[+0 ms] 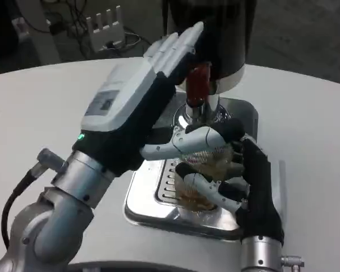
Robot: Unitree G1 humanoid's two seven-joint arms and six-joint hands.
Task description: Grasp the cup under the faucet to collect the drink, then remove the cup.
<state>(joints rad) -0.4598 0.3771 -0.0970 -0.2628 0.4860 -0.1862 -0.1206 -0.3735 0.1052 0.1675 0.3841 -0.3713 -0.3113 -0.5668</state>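
A clear ribbed cup [207, 170] with brownish drink in it stands on the metal drip tray [175, 212], under the chrome faucet [197, 110]. My right hand [238, 170] grips the cup from the right, its fingers wrapped around the front. Above and to the left hangs my left hand [133, 107], fingers straight and apart, fingertips near the red tap lever [197, 85] of the dark dispenser [215, 34]. It holds nothing. Part of the cup is hidden by my fingers.
The round white table [39, 107] spreads out on all sides of the tray. Behind the table, at the far left, stands a white router-like device [106, 28] with cables.
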